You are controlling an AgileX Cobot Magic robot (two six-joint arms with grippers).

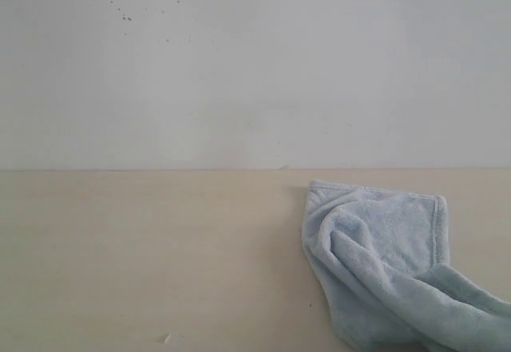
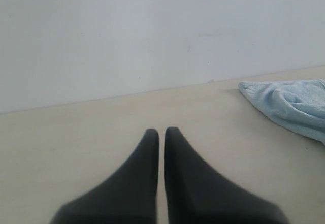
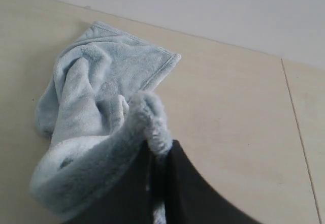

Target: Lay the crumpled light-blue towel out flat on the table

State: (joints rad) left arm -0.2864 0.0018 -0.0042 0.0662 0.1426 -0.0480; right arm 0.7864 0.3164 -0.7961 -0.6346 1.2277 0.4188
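a fold of the crumpled light-blue towel (image 3: pixel 101 92) is pinched between the closed jaws of the right gripper (image 3: pixel 161 153), with the rest of the cloth bunched on the table (image 1: pixel 144 256) just ahead of and below the fingertips. the left gripper (image 2: pixel 161 131) is held shut on nothing, well above bare tabletop, with the towel lying well off to its right and a little ahead of it, near the white wall (image 1: pixel 239 65). only a thick roll of pile appears to be caught, not the stitched hem, so the grip could be lost if the cloth is pulled sharply and the fleece slides out. with one point held and no second hold from the left gripper, the whole bundle is likely to be dragged across the smooth surface rather than opened out. if the fold is lifted too high, the twisted layers could be dropped back on themselves, and the far hemmed corner, the only part lying flat, could be rucked up
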